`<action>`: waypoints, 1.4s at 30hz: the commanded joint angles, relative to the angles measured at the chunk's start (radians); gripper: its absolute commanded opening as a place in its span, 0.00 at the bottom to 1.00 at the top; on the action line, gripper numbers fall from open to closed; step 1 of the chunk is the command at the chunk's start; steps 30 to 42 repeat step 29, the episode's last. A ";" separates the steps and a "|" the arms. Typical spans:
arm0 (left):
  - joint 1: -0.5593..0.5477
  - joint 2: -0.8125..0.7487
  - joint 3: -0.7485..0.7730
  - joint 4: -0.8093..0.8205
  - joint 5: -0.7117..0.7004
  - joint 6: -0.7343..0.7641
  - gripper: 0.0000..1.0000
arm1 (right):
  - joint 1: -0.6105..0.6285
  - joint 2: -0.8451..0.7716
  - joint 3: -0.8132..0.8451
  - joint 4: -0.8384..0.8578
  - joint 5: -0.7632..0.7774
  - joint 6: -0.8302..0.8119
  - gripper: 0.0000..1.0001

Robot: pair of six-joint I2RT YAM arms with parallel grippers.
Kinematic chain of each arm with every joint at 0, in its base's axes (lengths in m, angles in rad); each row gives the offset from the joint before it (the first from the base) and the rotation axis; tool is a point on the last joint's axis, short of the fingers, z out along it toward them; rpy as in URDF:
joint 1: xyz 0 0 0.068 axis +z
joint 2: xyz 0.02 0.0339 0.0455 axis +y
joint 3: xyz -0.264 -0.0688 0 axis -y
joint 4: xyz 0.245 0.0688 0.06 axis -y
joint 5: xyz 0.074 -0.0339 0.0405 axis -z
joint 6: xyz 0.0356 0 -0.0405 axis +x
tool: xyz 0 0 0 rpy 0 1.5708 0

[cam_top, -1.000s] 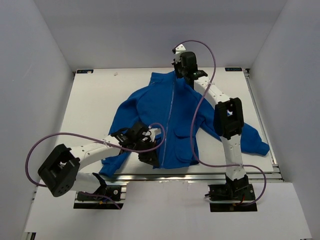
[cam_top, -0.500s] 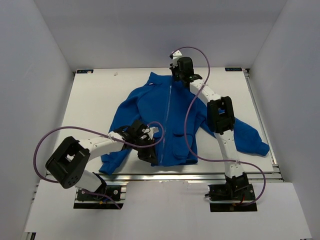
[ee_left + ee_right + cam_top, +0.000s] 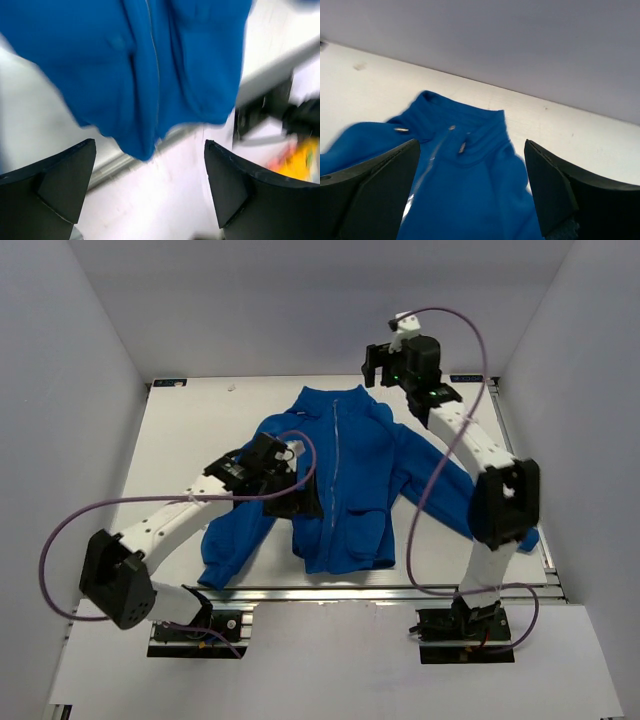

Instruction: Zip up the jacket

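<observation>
The blue jacket [image 3: 345, 480] lies flat on the white table [image 3: 190, 430], collar at the far end. Its front zipper [image 3: 333, 470] runs as one closed line up to the collar. My left gripper [image 3: 300, 504] hovers over the jacket's lower left front, open and empty. In the left wrist view the hem [image 3: 150, 100] shows beyond my left gripper [image 3: 150, 145]. My right gripper [image 3: 378, 362] is raised just right of the collar, open. The right wrist view shows the collar [image 3: 465, 125] with the zipper pull [image 3: 462, 147] between the spread fingers of my right gripper [image 3: 472, 143], untouched.
A metal rail [image 3: 400, 592] runs along the table's near edge. Grey walls close in the back and both sides. The jacket's right sleeve [image 3: 450, 490] stretches under the right arm toward the right edge. Purple cables loop from both arms.
Both grippers have opened and let go of the jacket. The left one lifted off the hem toward the far side; the right one rose up and right off the collar.
</observation>
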 commanded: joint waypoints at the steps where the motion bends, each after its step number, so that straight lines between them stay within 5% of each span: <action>1: 0.081 -0.068 0.085 -0.095 -0.242 0.003 0.98 | -0.033 -0.228 -0.119 -0.086 0.060 0.211 0.89; 5: 0.251 -0.045 0.131 -0.002 -0.420 -0.046 0.98 | -0.111 -0.469 -0.428 -0.147 0.083 0.330 0.89; 9: 0.431 -0.089 0.124 0.173 -0.325 -0.027 0.98 | -0.114 -0.716 -0.635 -0.207 0.240 0.344 0.89; 13: 0.584 -0.051 0.217 0.074 -0.336 -0.007 0.98 | -0.114 -0.949 -0.736 -0.279 0.302 0.339 0.89; 21: 0.617 -0.204 0.170 0.076 -0.454 0.026 0.98 | -0.114 -1.135 -0.775 -0.379 0.408 0.356 0.89; 42: 0.620 -0.265 0.145 0.083 -0.439 0.047 0.98 | -0.114 -1.112 -0.758 -0.391 0.365 0.350 0.90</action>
